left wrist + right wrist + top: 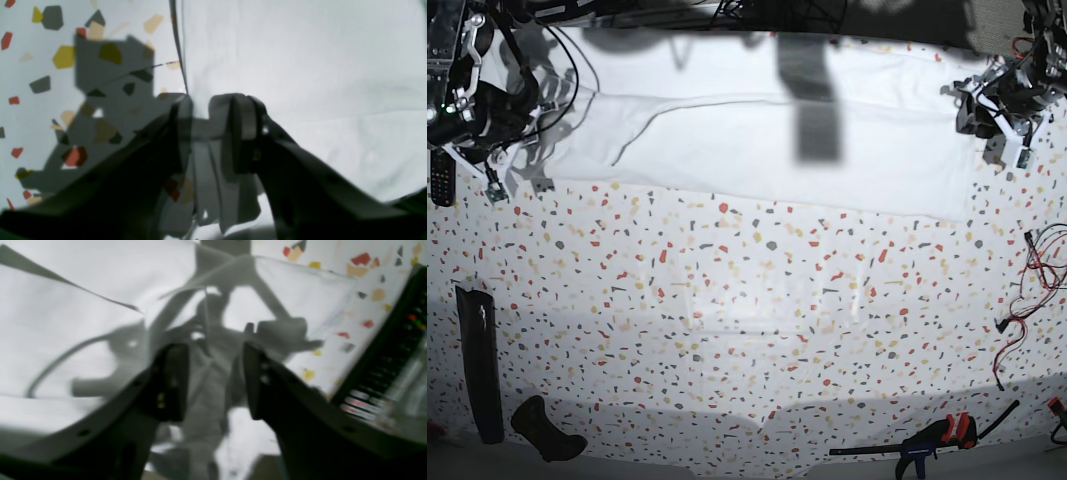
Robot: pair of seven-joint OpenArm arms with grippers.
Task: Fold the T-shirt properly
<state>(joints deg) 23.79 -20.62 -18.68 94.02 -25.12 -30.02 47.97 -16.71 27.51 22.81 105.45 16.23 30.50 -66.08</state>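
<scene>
The white T-shirt (757, 150) lies as a long folded strip across the far side of the speckled table (747, 300). At the strip's right end is my left gripper (999, 125). In the left wrist view it (210, 113) straddles the shirt's edge (181, 66), its jaws part open over a bunch of pleated cloth. My right gripper (495, 165) is at the strip's left end. The blurred right wrist view shows it (213, 380) open well above the T-shirt (66, 323), with only shadowed cloth below the gap.
A black remote control (383, 373) lies beside the shirt's left end near the table edge (442, 178). Black tools (477, 360) sit at the near left, a clamp (937, 440) at the near right, and red wires (1027, 290) along the right edge.
</scene>
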